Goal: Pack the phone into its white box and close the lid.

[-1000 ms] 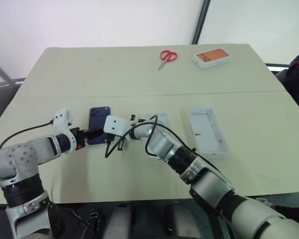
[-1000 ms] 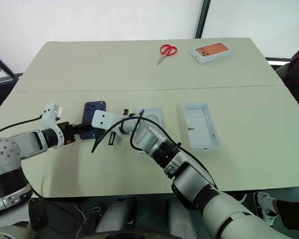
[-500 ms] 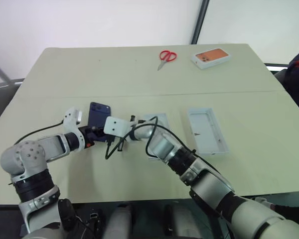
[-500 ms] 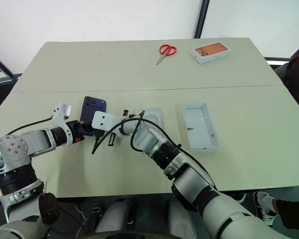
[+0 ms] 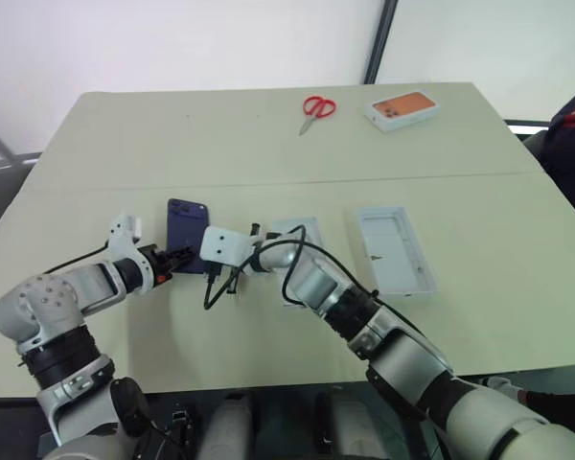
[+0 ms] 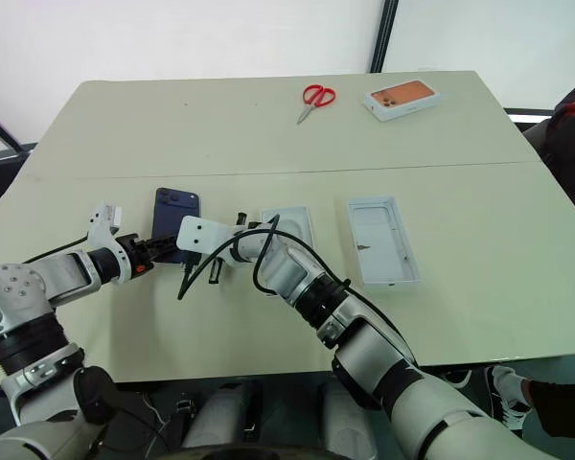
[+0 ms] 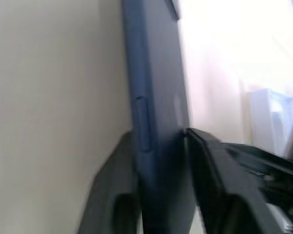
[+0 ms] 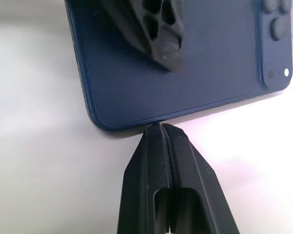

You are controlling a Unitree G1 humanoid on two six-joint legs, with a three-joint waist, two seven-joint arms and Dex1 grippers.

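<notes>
Phone (image 5: 187,235) near the bench's left edge: your left gripper (image 5: 177,259) is closing on its slick, rigid front and back faces; right gripper (image 8: 162,127), fingers together, braces the edge. Keep closing on those faces.

table (image 5: 125,134) | scissors (image 5: 316,107); orange-topped box (image 5: 401,108); lid (image 5: 394,251); phone (image 5: 186,222)

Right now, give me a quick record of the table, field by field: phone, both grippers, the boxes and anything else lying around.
phone: dark blue, back up, on the table's left half
left gripper: fingers on either side of the phone's edge, closing on it
right gripper: shut, tip against the phone's side
white box: open, beside the right arm
lid: open side up, further right
far edge: red scissors, orange-topped box
</notes>
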